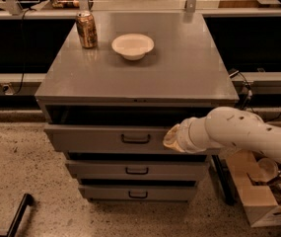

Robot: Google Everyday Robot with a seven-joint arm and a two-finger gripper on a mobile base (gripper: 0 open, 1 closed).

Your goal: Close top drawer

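The top drawer (90,138) of the grey metal cabinet (179,78) stands pulled out a little, with a dark gap under the cabinet top. Its dark bar handle (136,138) is at the centre of the front panel. My gripper (172,138) is the pale tan end of the white arm (238,130), which comes in from the right. It sits at the drawer's front panel, just right of the handle. The right end of the panel is hidden behind the arm.
Two shallower drawers (137,170) (138,194) below also stick out in steps. A soda can (86,29) and a white bowl (133,46) stand on the cabinet top. An open cardboard box (263,196) is on the floor at right, and a black bar (19,214) at lower left.
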